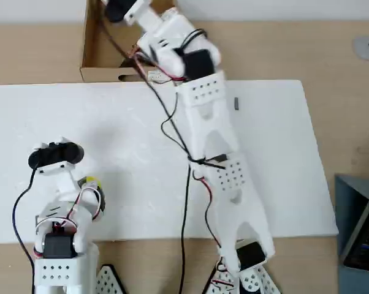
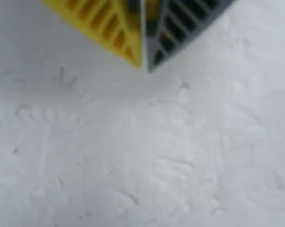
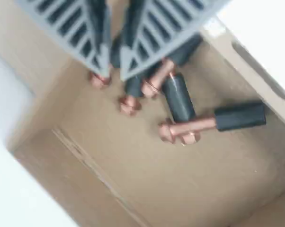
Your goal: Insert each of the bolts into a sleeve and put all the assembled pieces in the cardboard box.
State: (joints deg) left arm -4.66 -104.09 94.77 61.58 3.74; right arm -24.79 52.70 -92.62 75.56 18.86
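I see several copper bolts seated in black sleeves, piled by one corner inside the cardboard box, which sits at the surface's far edge. R claw hangs over the pile; can't tell if it's gripping. Walls are close on two sides, w/ bare box floor beside the pile. L claw is pressed together over the white board, near its near-left corner.
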